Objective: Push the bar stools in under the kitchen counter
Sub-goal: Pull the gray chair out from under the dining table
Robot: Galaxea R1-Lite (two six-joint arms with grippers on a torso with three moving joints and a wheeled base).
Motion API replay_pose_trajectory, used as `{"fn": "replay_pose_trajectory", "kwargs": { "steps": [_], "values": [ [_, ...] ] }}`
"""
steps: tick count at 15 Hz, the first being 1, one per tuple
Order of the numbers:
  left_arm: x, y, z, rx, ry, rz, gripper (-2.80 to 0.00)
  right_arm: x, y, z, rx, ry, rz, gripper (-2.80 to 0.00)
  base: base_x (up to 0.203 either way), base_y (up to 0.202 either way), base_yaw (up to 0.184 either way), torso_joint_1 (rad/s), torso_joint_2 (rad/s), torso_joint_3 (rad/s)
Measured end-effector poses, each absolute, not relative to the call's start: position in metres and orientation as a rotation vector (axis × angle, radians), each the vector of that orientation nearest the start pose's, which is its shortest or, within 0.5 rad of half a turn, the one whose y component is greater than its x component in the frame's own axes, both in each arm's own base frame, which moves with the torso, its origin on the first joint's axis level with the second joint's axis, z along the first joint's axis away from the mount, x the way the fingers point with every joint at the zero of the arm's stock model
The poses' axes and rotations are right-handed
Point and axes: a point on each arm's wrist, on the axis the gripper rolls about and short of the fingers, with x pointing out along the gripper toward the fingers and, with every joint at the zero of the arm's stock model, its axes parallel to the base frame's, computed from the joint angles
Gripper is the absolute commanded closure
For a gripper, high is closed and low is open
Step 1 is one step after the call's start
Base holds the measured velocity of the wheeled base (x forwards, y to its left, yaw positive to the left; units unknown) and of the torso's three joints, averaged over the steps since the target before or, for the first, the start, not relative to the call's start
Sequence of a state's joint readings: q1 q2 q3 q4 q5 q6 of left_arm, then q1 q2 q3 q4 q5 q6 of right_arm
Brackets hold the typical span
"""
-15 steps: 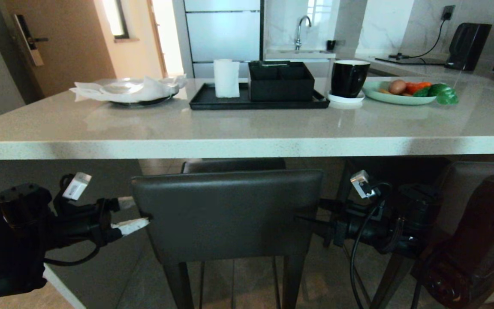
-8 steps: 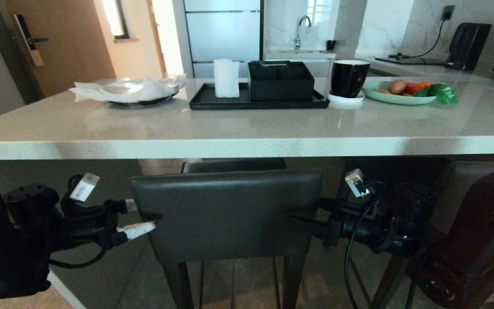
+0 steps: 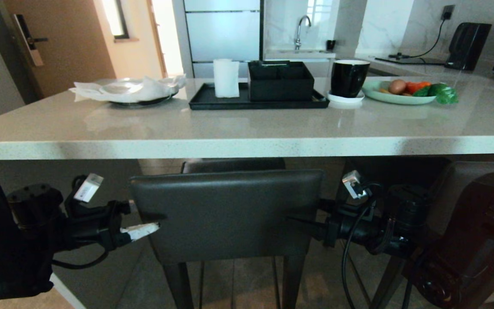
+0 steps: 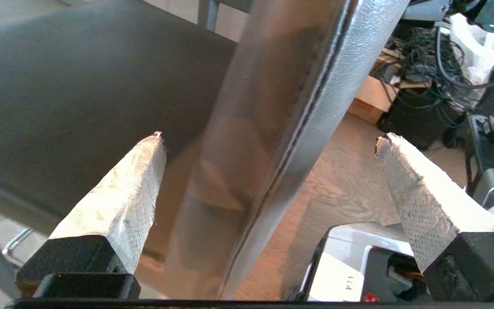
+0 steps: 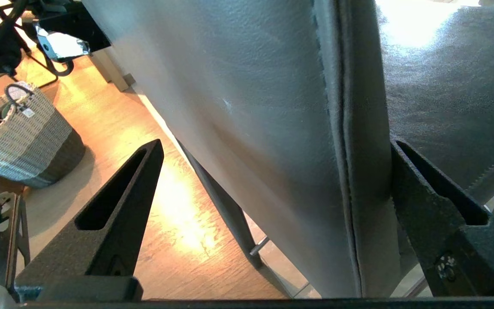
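Note:
One bar stool stands in front of me, its dark grey backrest (image 3: pixel 230 214) just below the front edge of the kitchen counter (image 3: pixel 247 148) and its seat reaching under the slab. My left gripper (image 3: pixel 137 219) is open at the backrest's left end, its white-taped fingers astride that edge (image 4: pixel 281 107). The right gripper (image 3: pixel 311 212) is open at the right end, black fingers astride the backrest (image 5: pixel 251 107), one finger (image 5: pixel 418 189) against the seat-side face. A second grey backrest (image 3: pixel 465 184) shows dimly to the right, behind my right arm.
On the counter sit a black tray (image 3: pixel 212 101) with a black box and a white roll, a black mug (image 3: pixel 349 77), a plate of vegetables (image 3: pixel 405 92) and a plate with napkins (image 3: pixel 127 90). A woven basket (image 5: pixel 24 137) stands on the wooden floor.
Both grippers have slid a little inward along the backrest, the left one to the right and the right one to the left. The stool has hardly shifted.

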State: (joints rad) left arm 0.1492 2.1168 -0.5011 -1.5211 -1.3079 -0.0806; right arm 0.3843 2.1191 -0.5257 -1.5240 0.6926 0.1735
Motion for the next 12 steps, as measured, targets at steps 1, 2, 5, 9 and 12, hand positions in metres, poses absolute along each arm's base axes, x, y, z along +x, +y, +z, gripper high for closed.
{"fn": "replay_pose_trajectory", "kwargs": {
  "steps": [1,2,5,9,12],
  "values": [
    [0.308,0.022,0.070,-0.140,0.125,-1.152,-2.80,0.296,0.136,0.073,0.167,0.166,1.070,-2.80,0.000,0.000,0.000,0.000,0.00,0.000],
    [0.308,0.020,0.070,-0.140,0.127,-1.152,-2.80,0.295,0.136,0.073,0.167,0.166,1.071,-2.80,0.000,0.000,0.000,0.000,0.00,0.000],
    [0.308,0.016,0.069,-0.141,0.129,-1.154,-2.80,0.295,0.139,0.072,0.168,0.169,1.078,-2.80,0.000,0.000,0.000,0.000,0.00,0.000],
    [0.308,0.015,0.068,-0.143,0.133,-1.155,-2.80,0.297,0.144,0.073,0.168,0.161,1.090,-2.80,0.000,0.000,0.000,0.000,0.00,0.000],
    [0.308,0.014,0.067,-0.143,0.134,-1.156,-2.80,0.296,0.148,0.073,0.166,0.159,1.102,-2.80,0.000,0.000,0.000,0.000,0.00,0.000]
  ]
}}
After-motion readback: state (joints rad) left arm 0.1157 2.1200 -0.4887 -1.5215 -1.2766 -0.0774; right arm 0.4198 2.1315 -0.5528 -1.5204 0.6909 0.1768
